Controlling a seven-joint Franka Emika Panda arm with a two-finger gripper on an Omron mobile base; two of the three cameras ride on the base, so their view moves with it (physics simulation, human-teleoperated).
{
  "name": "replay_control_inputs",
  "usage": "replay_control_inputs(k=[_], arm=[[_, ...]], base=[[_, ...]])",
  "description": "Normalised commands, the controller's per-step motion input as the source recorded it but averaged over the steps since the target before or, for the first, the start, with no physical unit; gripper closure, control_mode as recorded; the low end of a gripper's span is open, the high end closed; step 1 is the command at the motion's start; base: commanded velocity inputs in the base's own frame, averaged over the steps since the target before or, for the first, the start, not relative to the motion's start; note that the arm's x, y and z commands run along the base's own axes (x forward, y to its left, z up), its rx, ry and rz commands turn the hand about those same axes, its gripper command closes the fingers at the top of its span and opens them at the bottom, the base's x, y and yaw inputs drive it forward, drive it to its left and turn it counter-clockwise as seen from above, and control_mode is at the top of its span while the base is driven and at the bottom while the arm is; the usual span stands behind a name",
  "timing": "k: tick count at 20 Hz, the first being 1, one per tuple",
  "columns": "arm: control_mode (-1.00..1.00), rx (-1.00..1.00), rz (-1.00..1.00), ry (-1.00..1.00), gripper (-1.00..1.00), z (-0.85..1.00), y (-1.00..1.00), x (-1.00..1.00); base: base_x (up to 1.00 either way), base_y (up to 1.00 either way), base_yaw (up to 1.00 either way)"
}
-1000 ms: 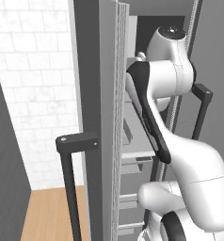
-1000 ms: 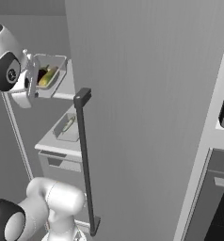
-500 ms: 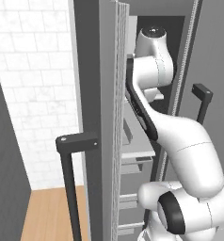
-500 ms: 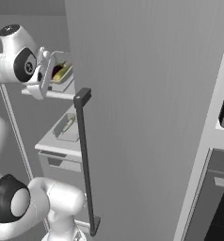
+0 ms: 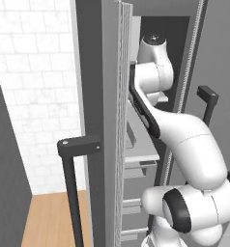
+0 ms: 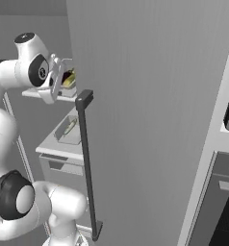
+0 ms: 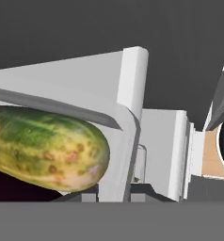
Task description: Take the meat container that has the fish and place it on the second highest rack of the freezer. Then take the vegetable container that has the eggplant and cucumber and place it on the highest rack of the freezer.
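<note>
White arm (image 6: 10, 77): rises at far left in the right base view, reaching into the open freezer (image 6: 150, 96).
Hand (image 6: 56, 81): at the front edge of the highest rack (image 6: 42, 95); it appears to grip the vegetable container (image 6: 68, 82), though whether the fingers are closed cannot be told.
Vegetable container: sits on the highest rack, level, beside the hand.
Cucumber (image 7: 43, 148): yellowish-green and mottled, lying against the container's white rim (image 7: 128, 122) in the hand view.
Eggplant (image 7: 10, 186): dark sliver beneath the cucumber.
Meat container (image 6: 68, 130): on the next rack down; the fish (image 6: 70, 127) lies inside it.
Door handle (image 6: 86, 163): black bar, right of both racks.
Oven (image 6: 224, 192): black-fronted, far right.
</note>
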Motion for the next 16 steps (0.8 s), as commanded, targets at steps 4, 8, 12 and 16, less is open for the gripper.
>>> replay_control_inputs(k=[4, 8, 12, 16], arm=[[-1.0, -0.01, 0.0, -0.04, -1.0, -0.17, 0.0, 0.09], [-1.0, 0.0, 0.0, -0.03, -1.0, -0.06, -0.01, 0.46], [-1.0, 0.0, 0.0, 0.0, -1.0, -0.01, -0.15, 0.74], [-1.0, 0.0, 0.0, -0.04, -1.0, 0.0, -0.04, 0.41]], base=[[0.0, 0.0, 0.0], [0.0, 0.0, 0.0], [0.0, 0.0, 0.0], [0.0, 0.0, 0.0]])
